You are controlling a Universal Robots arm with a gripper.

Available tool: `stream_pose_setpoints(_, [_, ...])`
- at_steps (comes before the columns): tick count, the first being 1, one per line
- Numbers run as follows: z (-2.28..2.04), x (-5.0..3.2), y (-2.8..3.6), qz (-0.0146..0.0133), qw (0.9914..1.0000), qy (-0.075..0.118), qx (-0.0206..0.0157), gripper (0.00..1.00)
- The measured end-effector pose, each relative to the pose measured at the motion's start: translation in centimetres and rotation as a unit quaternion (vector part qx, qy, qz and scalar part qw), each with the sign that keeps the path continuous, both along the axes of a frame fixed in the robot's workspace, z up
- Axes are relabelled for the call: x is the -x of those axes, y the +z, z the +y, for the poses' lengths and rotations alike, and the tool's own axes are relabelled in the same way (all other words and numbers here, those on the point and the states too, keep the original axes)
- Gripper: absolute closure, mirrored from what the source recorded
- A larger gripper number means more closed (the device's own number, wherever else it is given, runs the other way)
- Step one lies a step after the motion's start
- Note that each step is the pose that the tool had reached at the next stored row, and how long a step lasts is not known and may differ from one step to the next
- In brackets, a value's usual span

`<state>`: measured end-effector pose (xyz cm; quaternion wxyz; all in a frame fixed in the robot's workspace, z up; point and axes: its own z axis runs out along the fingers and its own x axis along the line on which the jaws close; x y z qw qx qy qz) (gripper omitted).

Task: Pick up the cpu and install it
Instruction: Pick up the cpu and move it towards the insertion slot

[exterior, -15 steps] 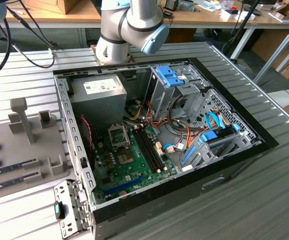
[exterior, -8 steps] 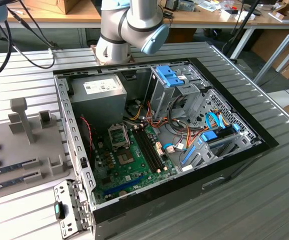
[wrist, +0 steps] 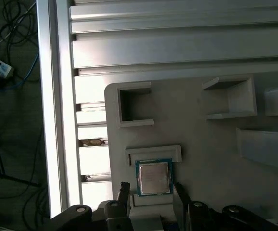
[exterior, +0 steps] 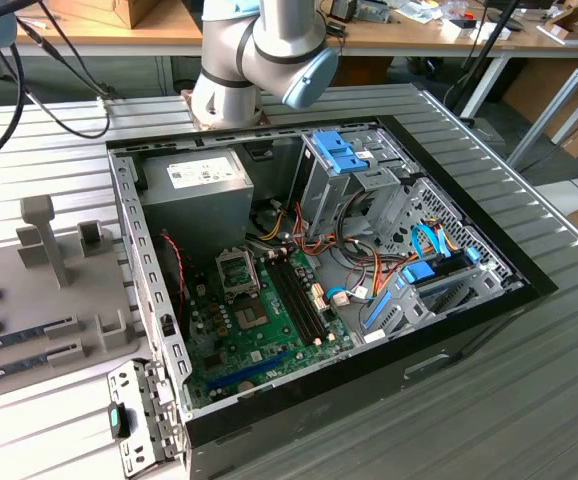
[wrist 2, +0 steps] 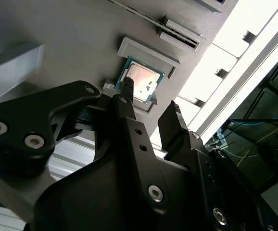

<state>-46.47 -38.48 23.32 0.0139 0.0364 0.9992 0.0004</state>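
Note:
The cpu (wrist: 154, 177) is a small square chip with a silver top and a thin green rim. It lies flat in a recess of the grey holder tray (wrist: 201, 144). In both wrist views my gripper (wrist: 152, 193) hangs just above it, open, one black fingertip (wrist: 125, 189) to each side of the chip and nothing between them. The second wrist view shows the cpu (wrist 2: 141, 81) beyond the gripper (wrist 2: 151, 102), whose fingers stand apart from it. In the exterior view the open computer case (exterior: 489, 300) holds the green motherboard (exterior: 231, 352) with its metal socket frame (exterior: 237, 272).
The tray carries several empty grey brackets (wrist: 134, 106) and memory sticks (exterior: 19, 335). It rests on a slatted aluminium table whose edge (wrist: 57, 96) runs close to the cpu. Inside the case are a power supply (exterior: 194, 185), drive cages (exterior: 354, 165) and loose cables (exterior: 369, 270).

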Motion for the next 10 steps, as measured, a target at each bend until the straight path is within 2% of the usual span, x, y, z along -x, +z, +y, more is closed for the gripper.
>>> stream_pose_setpoints(10, [0.0, -0.04, -0.34, 0.0, 1.0, 0.0, 0.0, 0.52])
